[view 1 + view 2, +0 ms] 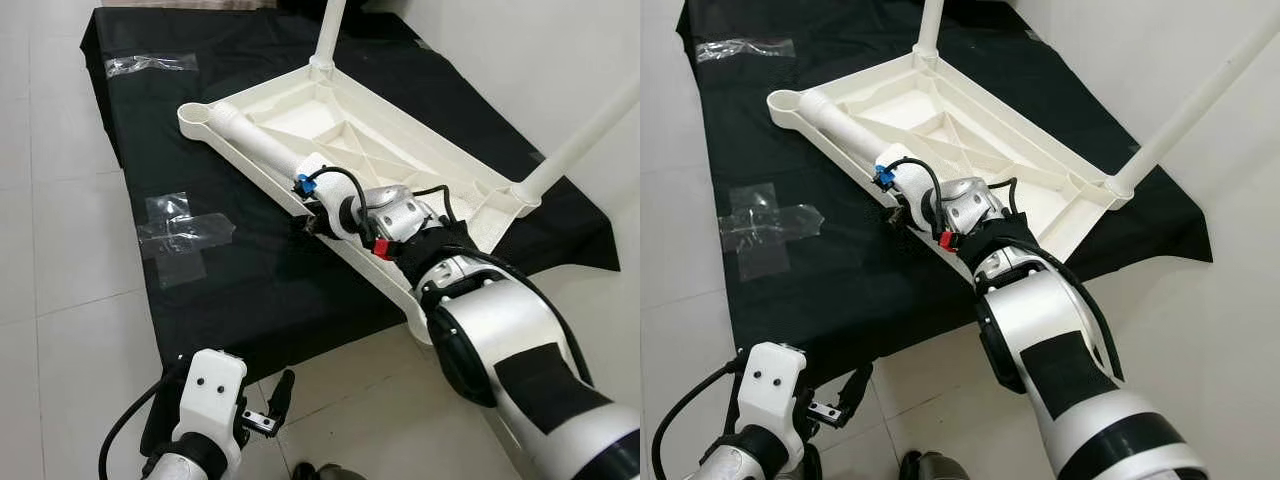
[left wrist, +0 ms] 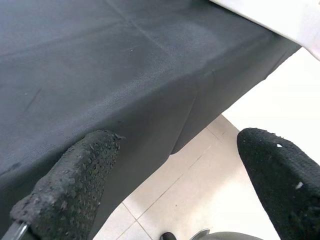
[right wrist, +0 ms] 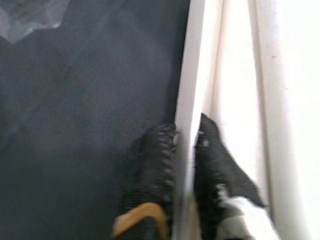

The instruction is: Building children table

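Observation:
A white plastic table top (image 1: 420,150) lies upside down on a black cloth (image 1: 230,290) over a raised surface. Two white legs stand up from it, one at the far corner (image 1: 330,30) and one at the right corner (image 1: 585,130). A loose white leg (image 1: 255,140) lies along the near rim, its end by the empty left corner socket (image 1: 195,115). My right gripper (image 3: 185,145) is shut on that near rim (image 3: 187,75), one finger on either side. My left gripper (image 2: 177,140) hangs open low at the near left, over the cloth's edge and the tiles.
Clear tape patches (image 1: 180,235) (image 1: 150,65) stick to the cloth left of the table. White floor tiles (image 1: 60,250) surround the cloth, and a white wall (image 1: 520,50) rises close behind the right side. A dark object (image 1: 325,470) shows at the bottom edge.

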